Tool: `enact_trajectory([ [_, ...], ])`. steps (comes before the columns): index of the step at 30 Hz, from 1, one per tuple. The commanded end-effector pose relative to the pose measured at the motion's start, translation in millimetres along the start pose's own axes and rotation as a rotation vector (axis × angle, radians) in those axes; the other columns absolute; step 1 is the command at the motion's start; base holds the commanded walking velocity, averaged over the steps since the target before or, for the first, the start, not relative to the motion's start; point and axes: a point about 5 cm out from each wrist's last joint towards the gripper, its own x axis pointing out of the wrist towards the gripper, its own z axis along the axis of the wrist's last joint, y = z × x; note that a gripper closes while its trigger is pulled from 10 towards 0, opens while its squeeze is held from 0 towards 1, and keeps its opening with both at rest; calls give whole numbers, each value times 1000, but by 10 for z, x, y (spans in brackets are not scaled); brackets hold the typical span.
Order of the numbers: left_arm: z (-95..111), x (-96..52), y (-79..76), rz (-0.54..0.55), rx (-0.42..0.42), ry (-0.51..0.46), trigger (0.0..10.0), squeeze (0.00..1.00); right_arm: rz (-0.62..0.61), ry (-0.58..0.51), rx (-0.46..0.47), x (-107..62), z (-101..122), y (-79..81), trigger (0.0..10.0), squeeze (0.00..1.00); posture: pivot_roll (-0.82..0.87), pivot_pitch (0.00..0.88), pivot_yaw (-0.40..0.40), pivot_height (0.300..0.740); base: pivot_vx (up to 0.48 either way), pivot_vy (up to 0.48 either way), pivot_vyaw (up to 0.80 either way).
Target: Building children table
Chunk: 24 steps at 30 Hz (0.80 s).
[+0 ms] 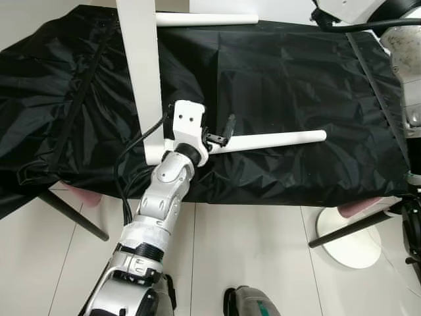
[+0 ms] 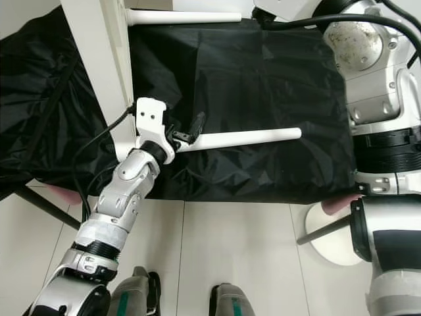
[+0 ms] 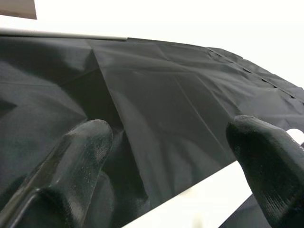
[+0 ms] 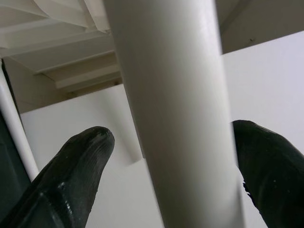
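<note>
- A black cloth (image 1: 276,99) covers a low surface in front of the robot, above a pale tiled floor (image 1: 250,257).
- A white table leg (image 1: 276,139) stretches over the cloth, running left to right.
- The left gripper (image 1: 222,133) sits at the leg's left end, its fingers open above that end; in the left wrist view the two fingers (image 3: 71,161) are spread, with cloth and a white strip of the leg between them.
- A white tabletop panel (image 1: 140,72) stands on edge just left of the left gripper, running from near to far.
- A second leg (image 1: 204,20) sticks out rightward from the panel at the far side.
- The right gripper (image 4: 171,180) shows in the right wrist view, its fingers (image 4: 71,171) spread on either side of a white pole (image 4: 175,109), not pressed on it.
- The right arm (image 2: 381,99) reaches up at the far right.
- The robot's feet (image 2: 227,299) stand on the floor at the near edge.
</note>
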Motion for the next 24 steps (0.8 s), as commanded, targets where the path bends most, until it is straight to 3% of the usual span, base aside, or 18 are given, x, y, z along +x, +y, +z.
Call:
enact_trajectory([
  [1,-1,16,-2,8,5,2,10000,0,6,-42,-27,25,101,-101,10000,0,-95,104,-2,740,0,0,0],
  [12,-10,60,-41,17,-46,16,10000,0,125,-106,-64,77,226,-103,10000,0,-108,105,-8,740,0,0,0],
  [13,-12,62,-49,21,-57,18,10000,0,141,-105,-64,77,225,-94,4667,0,-108,105,-8,740,0,0,0],
  [14,-12,62,-49,21,-57,18,10000,0,141,-105,-64,77,225,-94,4667,0,-108,105,-8,740,0,0,0],
  [15,-15,64,-61,25,-68,19,10000,0,153,-104,-65,74,222,-87,2902,0,-108,107,-11,740,0,0,0],
  [16,-24,63,-68,38,-80,25,10000,0,170,-103,-65,69,218,-75,0,0,-108,107,-11,740,0,0,0],
  [19,-97,55,-64,127,-161,74,10000,0,201,-96,-61,53,199,-63,0,0,-108,112,-12,740,0,0,0],
  [24,-123,54,-61,179,-248,115,10000,0,210,-93,-60,49,188,-63,0,0,-109,115,-10,740,0,0,0],
])
